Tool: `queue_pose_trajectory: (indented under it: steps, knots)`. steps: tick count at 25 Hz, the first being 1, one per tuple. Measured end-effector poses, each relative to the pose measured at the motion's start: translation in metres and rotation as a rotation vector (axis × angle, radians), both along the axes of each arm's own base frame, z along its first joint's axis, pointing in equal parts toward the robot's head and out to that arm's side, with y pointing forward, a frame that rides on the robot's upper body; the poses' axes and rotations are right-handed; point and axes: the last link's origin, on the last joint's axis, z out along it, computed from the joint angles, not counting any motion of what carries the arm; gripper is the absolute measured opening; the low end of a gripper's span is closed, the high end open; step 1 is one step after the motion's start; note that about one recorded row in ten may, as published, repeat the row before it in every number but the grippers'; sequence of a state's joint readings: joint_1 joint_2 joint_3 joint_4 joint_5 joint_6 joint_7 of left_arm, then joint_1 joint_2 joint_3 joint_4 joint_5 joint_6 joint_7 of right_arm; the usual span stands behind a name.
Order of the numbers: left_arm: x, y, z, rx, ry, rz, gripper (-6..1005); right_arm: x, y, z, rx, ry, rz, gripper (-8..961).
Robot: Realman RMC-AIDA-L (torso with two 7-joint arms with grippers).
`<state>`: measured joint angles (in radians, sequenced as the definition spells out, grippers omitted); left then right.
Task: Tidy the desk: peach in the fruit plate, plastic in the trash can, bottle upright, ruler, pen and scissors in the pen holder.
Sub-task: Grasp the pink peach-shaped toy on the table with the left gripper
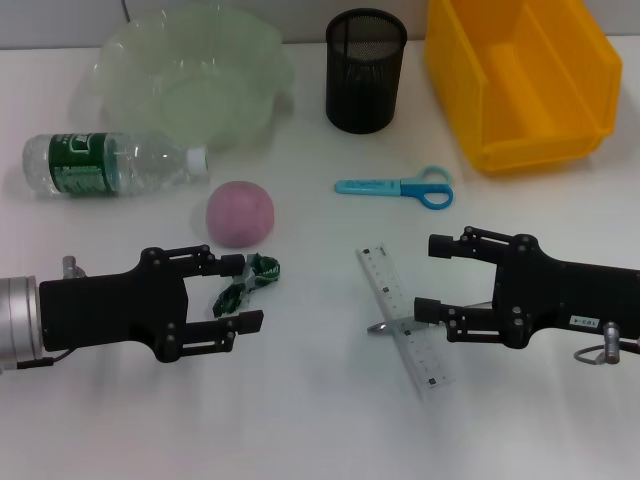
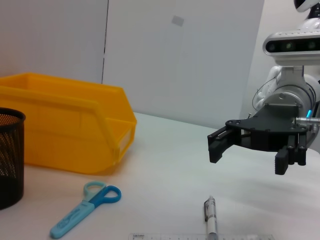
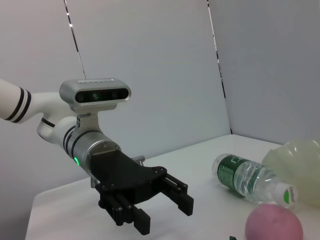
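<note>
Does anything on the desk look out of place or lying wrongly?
Yes. The bottle lies on its side beside the fruit plate, and the ruler lies across the pen instead of standing in the pen holder.

Setting: an indoor robot test station laid out as a mock office desk. Evidence: a plain white desk (image 1: 320, 420) carries a small, staged set of items, namely a black mesh pen holder (image 1: 365, 72) and a yellow trash can (image 1: 520, 80) at the far side, a fruit plate (image 1: 190, 75) at the far left, and scissors (image 1: 395, 187) and a ruler (image 1: 405, 320) nearer the middle. Plain pale partition walls (image 2: 175, 55) enclose the desk in both wrist views. The robot's wrist cameras (image 3: 95, 93), with their lenses, sit on its arms above the grippers.
</note>
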<state>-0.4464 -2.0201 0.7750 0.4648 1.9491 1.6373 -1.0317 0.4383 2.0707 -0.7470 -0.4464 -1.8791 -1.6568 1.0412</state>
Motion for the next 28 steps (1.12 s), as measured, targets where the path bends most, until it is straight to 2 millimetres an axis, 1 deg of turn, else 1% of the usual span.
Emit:
queue_pose_trajectory:
  steps: [14,16,17,18,19,20,21,22,24,25,26,27,28]
  knots:
    - [0.003,0.001,0.001,0.004,-0.013,-0.003,696,0.001,0.0,0.001,0.001,-0.003,-0.002,814]
    - [0.007,0.008,0.004,0.014,-0.029,0.003,696,0.002,-0.001,0.001,0.002,-0.004,-0.006,814]
    - [0.013,0.017,0.007,0.027,-0.039,0.02,696,0.003,-0.001,0.001,0.002,-0.005,-0.008,814]
    - [0.016,0.023,0.008,0.032,-0.038,0.03,696,0.003,-0.002,0.001,0.001,-0.005,-0.01,814]
    - [0.022,0.037,0.008,0.058,-0.009,0.058,695,0.004,-0.002,0.0,0.001,-0.005,-0.013,814]
    - [0.022,0.037,0.008,0.058,-0.009,0.058,695,0.004,-0.002,0.0,0.001,-0.005,-0.013,814]
    - [0.025,0.051,0.008,0.097,0.038,0.082,695,0.004,-0.003,0.0,0.001,-0.006,-0.016,814]
    - [0.025,0.051,0.008,0.097,0.038,0.082,690,0.004,-0.003,0.0,0.001,-0.006,-0.016,814]
    - [0.027,0.065,0.006,0.135,0.087,0.097,680,0.004,-0.003,0.0,0.001,-0.005,-0.017,813]
    - [0.028,0.069,0.004,0.143,0.109,0.098,674,0.004,-0.003,0.0,0.001,-0.005,-0.018,813]
    - [0.028,0.069,0.004,0.143,0.109,0.098,669,0.004,-0.003,0.0,0.001,-0.005,-0.018,813]
    - [0.029,0.077,0.001,0.157,0.162,0.1,664,0.005,-0.004,0.0,0.0,-0.004,-0.019,813]
    - [0.029,0.077,0.001,0.157,0.162,0.1,659,0.005,-0.004,0.0,0.0,-0.004,-0.019,813]
